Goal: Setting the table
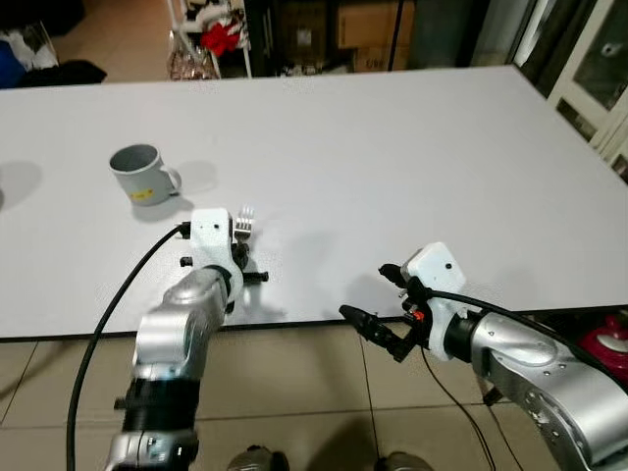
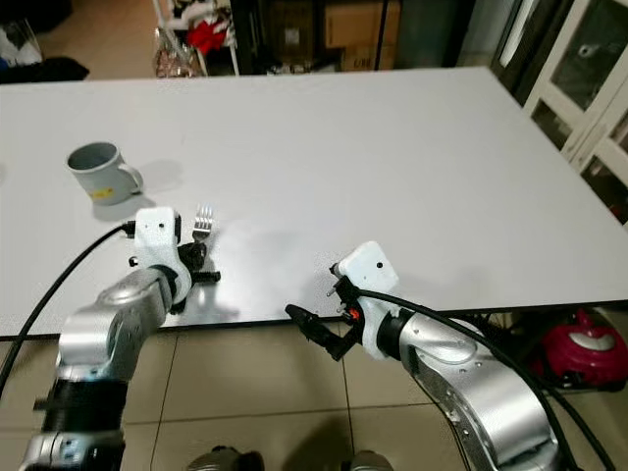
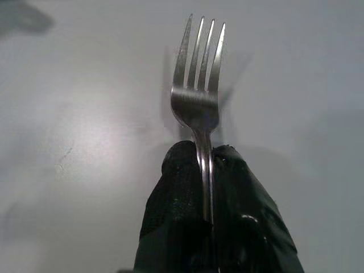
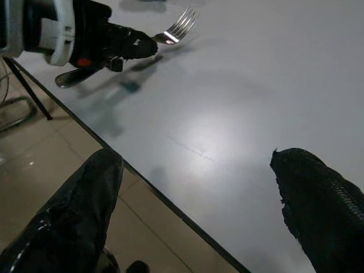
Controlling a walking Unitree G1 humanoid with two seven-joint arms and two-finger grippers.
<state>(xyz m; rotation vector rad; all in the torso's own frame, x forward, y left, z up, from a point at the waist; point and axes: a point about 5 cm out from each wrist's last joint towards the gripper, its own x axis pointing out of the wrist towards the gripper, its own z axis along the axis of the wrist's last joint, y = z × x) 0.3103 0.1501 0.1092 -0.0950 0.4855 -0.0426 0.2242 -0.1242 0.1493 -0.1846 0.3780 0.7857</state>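
Left wrist view: the left gripper (image 3: 207, 170) clamps the fork (image 3: 199, 85) by its handle, tines forward, ready for laying on the surface (image 1: 392, 147). The right gripper (image 4: 199, 205) hangs wide apart at the surface edge, holding nothing.

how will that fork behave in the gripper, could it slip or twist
The fork looks like rigid polished metal, so it probably won't flex. The left gripper pinches only its thin handle, so it might pivot or slide. It seems light.

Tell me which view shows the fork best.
The left wrist view: the fork stands close up, tines sharp, handle clamped in the left gripper. Both eye views show small tines; the right wrist view shows it far off, from the side.
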